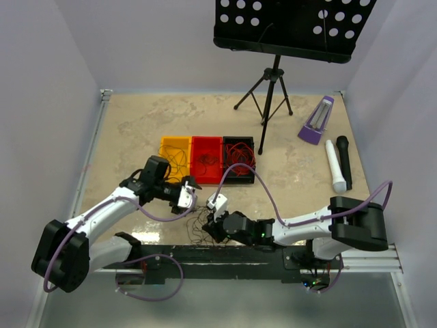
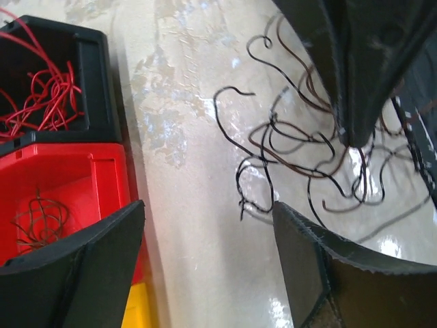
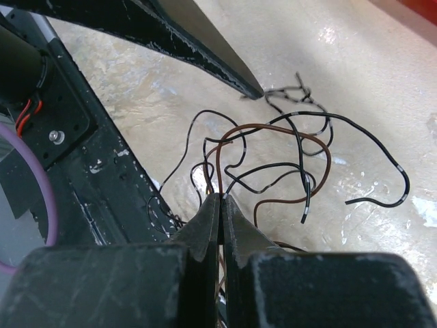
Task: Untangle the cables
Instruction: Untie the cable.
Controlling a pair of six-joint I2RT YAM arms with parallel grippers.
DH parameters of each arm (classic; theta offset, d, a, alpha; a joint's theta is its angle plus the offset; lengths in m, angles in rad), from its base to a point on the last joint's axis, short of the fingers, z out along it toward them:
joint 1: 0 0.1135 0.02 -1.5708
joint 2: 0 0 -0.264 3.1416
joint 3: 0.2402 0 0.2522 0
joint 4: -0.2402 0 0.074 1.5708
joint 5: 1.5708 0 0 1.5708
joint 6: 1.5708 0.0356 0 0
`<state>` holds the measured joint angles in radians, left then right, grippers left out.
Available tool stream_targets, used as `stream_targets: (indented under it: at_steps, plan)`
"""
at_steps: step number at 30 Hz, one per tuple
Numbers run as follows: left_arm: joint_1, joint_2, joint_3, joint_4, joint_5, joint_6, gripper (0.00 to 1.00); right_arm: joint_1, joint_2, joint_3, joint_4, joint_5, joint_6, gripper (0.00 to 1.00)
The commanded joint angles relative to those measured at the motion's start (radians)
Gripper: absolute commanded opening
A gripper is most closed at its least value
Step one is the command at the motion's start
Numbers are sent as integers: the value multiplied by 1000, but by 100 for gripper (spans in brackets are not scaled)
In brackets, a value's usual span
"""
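Firstly, left end effector: we find it spread wide with nothing between its fingers, hanging over bare table between the bins and the tangle.
Yellow bin: leftmost of three in a row; we make out a few thin dark curls inside, too fine to count.
Red bin: middle of the row; a small knot of dark cable lies on its floor.
Black bin: rightmost; it holds loose red cables, and one loop appears to trail over the right-hand rim.
Tangle of cables: on the table toward the near edge, apart from the bins; black and brown strands cross one another in several loops.
Right end effector: closed tight, its tips pinching a brown cable at the near side of the tangle, low over the table.
Progress: we judge the work partly done, since cables already lie in all three bins.
Outstanding: the strands in the tangle are not yet separated. Drawing the brown cable free of the black loops looks to be the step in hand.
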<state>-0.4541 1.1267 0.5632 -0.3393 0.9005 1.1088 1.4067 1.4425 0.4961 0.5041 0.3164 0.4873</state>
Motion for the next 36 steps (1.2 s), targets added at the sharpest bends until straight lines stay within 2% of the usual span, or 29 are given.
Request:
stream_targets:
  at_steps: [1, 4, 8, 11, 14, 18, 20, 25, 26, 27, 28, 31, 34, 36]
  plan:
    - [-3, -1, 61, -280, -3, 334, 76, 23, -24, 48, -13, 84, -55, 0]
    - [-3, -13, 43, -277, 44, 329, 70, 43, -30, 59, -22, 102, -75, 0]
    - [-5, -21, 40, -198, 119, 214, 56, 46, -42, 76, -36, 108, -98, 0]
    - [-5, -21, 55, -164, 159, 136, 52, 48, -65, 71, -18, 112, -101, 0]
    - [-5, -27, 64, -174, 195, 118, 47, 46, -70, 79, -7, 116, -96, 0]
    - [-6, -31, 63, -222, 201, 132, 24, 48, -67, 87, 5, 112, -95, 0]
    - [-9, -38, 66, -247, 209, 135, 18, 48, -65, 90, 5, 115, -90, 0]
    - [-12, -48, 69, -282, 199, 146, 19, 46, -73, 93, -3, 115, -93, 0]
    - [-12, -47, 67, -273, 196, 140, 13, 46, -71, 94, -3, 110, -93, 0]
    - [-12, -50, 67, -258, 195, 126, 2, 46, -70, 96, -6, 108, -92, 0]
    - [-12, -53, 66, -235, 192, 103, 0, 46, -68, 101, -12, 110, -87, 0]
    - [-11, -70, 75, -117, 122, -33, 0, 46, -53, 113, -62, 151, -46, 0]
    - [3, -102, 95, 49, -62, -219, 0, 43, -44, 108, -125, 240, 61, 0]
    - [44, -119, 127, 75, -126, -234, 0, 32, -47, 95, -121, 231, 105, 0]
